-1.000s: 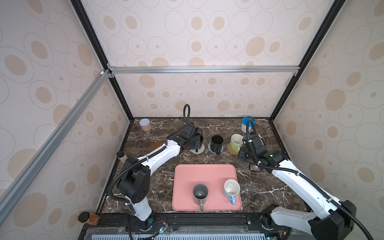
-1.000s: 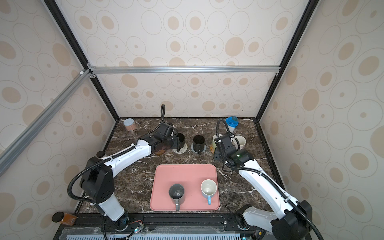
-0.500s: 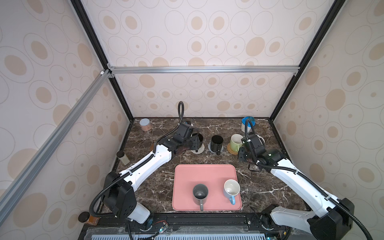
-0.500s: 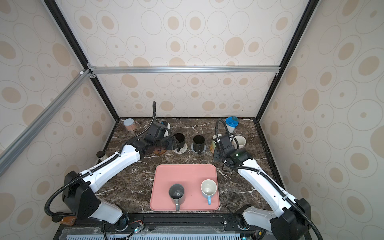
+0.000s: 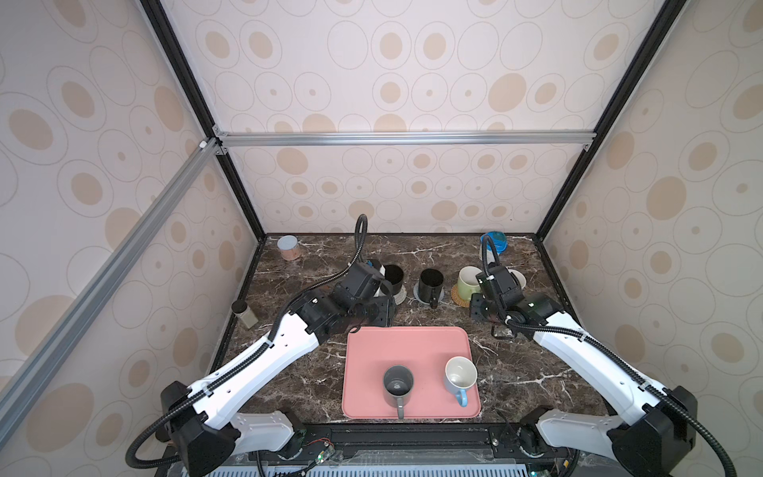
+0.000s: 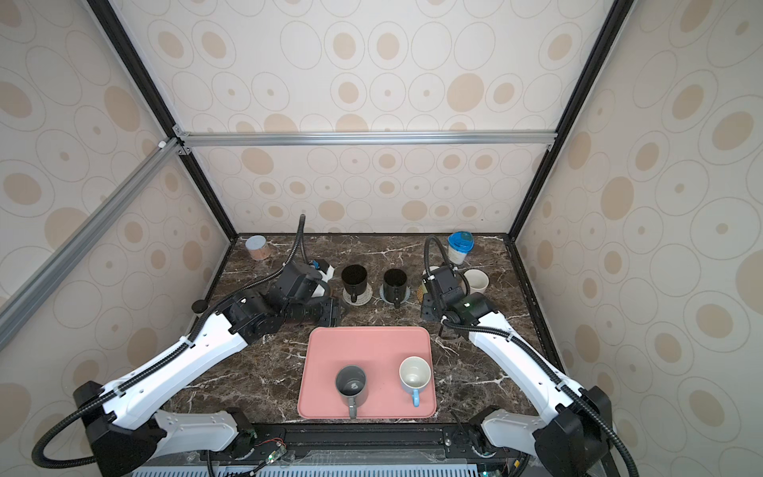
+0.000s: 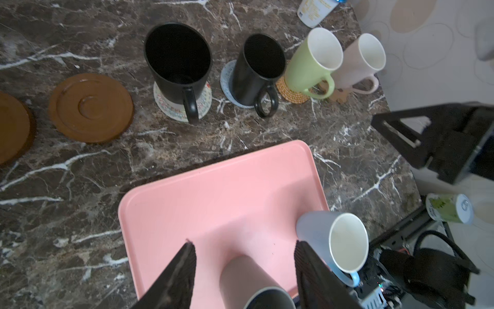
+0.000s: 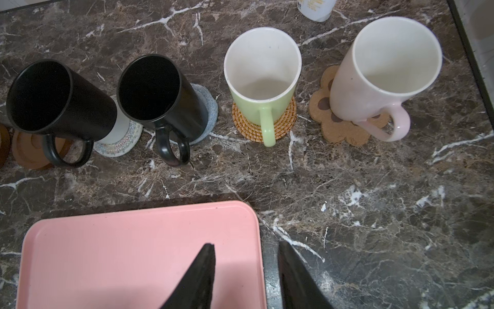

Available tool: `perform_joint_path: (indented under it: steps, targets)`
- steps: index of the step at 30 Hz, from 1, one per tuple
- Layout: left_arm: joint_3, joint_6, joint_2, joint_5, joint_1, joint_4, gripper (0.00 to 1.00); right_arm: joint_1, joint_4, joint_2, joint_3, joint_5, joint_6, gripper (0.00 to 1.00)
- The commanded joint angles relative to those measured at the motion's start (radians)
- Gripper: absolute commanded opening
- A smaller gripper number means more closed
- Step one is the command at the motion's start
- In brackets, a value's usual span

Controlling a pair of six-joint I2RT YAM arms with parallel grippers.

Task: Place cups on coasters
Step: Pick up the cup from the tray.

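Left gripper (image 7: 243,244) stood open by the far left corner of the pink tray (image 5: 413,351); right gripper (image 8: 246,247), open, by its far right corner. Grey mug (image 5: 397,385) and blue mug (image 5: 460,373) stood on the tray; four mugs (image 8: 263,72) occupied far coasters (image 8: 282,125).

Pink tray (image 5: 408,351) lies flat on the marble bench (image 5: 516,380), at the middle of the front edge. Small pinkish can (image 5: 287,247) stands upright in the back left corner. White jar with blue lid (image 6: 460,247) stands upright near the back right corner. Small dark-capped bottle (image 5: 244,314) sits at the left edge; on or off the bench unclear. Green-label can (image 7: 449,208) lies on its side beyond the bench edge.
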Motion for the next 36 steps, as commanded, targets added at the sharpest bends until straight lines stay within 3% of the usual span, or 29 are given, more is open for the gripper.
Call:
perform_joint_path:
  steps: [1, 8, 14, 25, 36]
  targets:
    - [-0.019, -0.121, -0.057, -0.039, -0.064, -0.131, 0.60, -0.008, 0.010, 0.011, 0.032, -0.002, -0.021, 0.42]
    - [-0.122, -0.295, -0.135, 0.027, -0.230, -0.169, 0.60, -0.007, 0.023, 0.015, 0.029, -0.014, -0.028, 0.42]
    - [-0.150, -0.390, -0.119, 0.040, -0.376, -0.176, 0.62, -0.007, 0.012, 0.013, 0.024, -0.028, -0.019, 0.42]
    - [-0.194, -0.474, -0.136, 0.090, -0.414, -0.126, 0.63, -0.007, 0.010, 0.010, 0.015, -0.022, -0.019, 0.42]
    - [-0.221, -0.473, -0.090, 0.128, -0.423, -0.080, 0.66, -0.007, 0.014, -0.021, -0.014, 0.013, -0.031, 0.43]
